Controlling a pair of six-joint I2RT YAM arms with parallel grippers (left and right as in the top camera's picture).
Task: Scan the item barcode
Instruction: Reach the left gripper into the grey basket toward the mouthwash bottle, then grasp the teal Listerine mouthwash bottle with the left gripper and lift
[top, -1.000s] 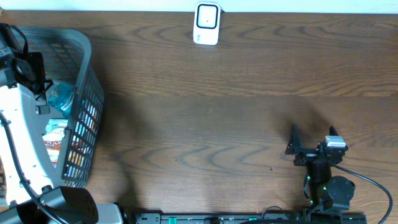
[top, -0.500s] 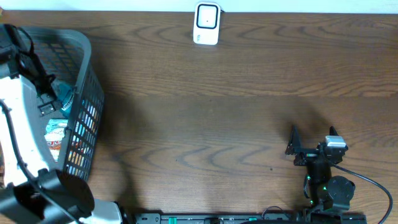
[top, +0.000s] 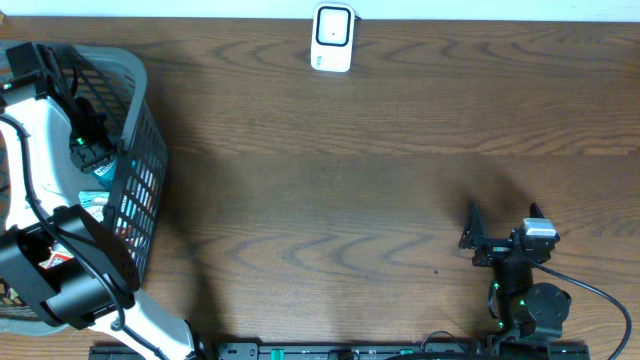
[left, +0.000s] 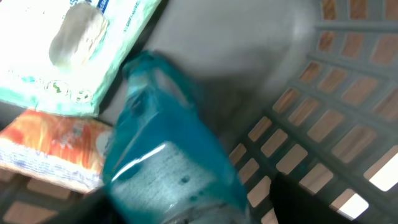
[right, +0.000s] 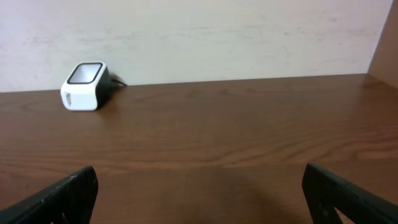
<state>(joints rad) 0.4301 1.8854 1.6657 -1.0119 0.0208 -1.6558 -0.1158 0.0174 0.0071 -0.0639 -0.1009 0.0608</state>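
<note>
Soft, even light covers the wooden counter (top: 380, 180) in the overhead view, which is sharp, with a faint shadow right of the grey basket (top: 140, 110). The left wrist view is bright and heavily blurred; the teal packet (left: 168, 155) smears, with pale glare on its film. The right wrist view is bright and crisp.

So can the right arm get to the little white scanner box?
Probably yes. Only bare table lies between the right end effector and the barcode scanner, and its jaws are open. The scanner sits at the far edge, so reaching it might be a stretch.
</note>
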